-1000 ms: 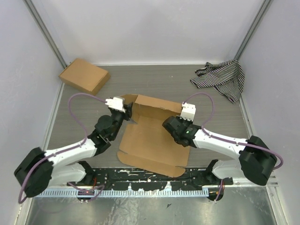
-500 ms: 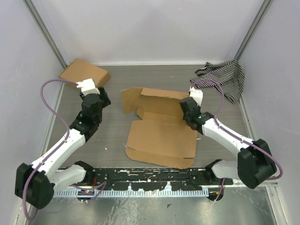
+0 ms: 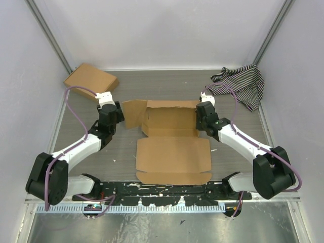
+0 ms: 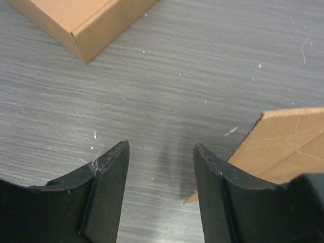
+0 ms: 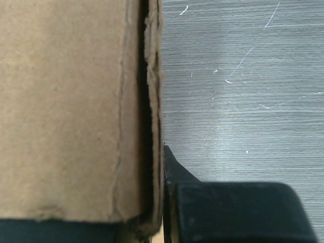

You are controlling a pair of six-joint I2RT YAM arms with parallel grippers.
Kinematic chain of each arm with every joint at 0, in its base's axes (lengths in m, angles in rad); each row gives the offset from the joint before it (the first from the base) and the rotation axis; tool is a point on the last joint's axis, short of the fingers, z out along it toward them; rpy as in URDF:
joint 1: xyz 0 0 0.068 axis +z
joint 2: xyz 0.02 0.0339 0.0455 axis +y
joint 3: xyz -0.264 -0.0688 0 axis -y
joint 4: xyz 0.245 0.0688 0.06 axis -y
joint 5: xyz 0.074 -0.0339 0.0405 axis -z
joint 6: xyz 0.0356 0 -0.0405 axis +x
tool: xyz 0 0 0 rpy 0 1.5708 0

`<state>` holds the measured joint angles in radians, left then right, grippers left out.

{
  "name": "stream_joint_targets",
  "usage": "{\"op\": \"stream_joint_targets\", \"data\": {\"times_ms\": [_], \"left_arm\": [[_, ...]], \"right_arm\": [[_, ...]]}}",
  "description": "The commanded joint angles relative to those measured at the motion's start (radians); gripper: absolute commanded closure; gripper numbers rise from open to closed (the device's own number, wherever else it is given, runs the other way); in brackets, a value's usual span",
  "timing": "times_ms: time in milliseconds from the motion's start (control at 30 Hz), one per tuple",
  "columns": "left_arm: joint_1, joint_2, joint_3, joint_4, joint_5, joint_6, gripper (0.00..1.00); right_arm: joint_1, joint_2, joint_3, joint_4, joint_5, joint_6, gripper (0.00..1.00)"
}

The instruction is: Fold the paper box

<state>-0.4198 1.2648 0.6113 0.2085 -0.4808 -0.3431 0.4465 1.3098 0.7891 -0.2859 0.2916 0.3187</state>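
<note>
Since the frame 0.5 s earlier, the paper box [image 3: 173, 152] has turned, and its edges now run square with the table [image 3: 167, 85] edges. The left arm has swung in from beside the formed box [image 3: 91, 82] and is now close to the sheet's far-left flap.

The paper box lies in the middle of the table between the 2 arms. Its broad near panel is flat, and the far part is raised into a shallow tray with walls.

The left gripper [image 3: 114, 108] is just beside the loose left flap, not touching it. In the left wrist view its 2 fingers [image 4: 109, 172] are spread apart with only bare table between them. A corner of the flap [image 4: 283, 147] is to their right and a corner of the formed box [image 4: 81, 20] lies at the upper left.

The right gripper [image 3: 201, 113] is at the tray's right wall. In the right wrist view 1 finger [image 5: 174, 172] presses against the outer face of the doubled cardboard wall [image 5: 66, 101]. The other finger is hidden behind the board, so the gripper looks clamped on this wall.

A striped cloth [image 3: 240, 83] lies in the far right corner.
</note>
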Motion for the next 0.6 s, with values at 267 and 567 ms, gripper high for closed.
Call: {"op": "stream_joint_targets", "data": {"times_ms": [267,567], "left_arm": [[0.112,0.074,-0.016,0.161,-0.028,-0.013,0.39],[0.119,0.195,-0.052,0.396,0.206,-0.024,0.41]], "right_arm": [[-0.033,-0.026,0.04,0.009,-0.06,-0.034,0.98],[-0.043,-0.051,0.057,-0.011,-0.136,-0.044,0.98]]}}
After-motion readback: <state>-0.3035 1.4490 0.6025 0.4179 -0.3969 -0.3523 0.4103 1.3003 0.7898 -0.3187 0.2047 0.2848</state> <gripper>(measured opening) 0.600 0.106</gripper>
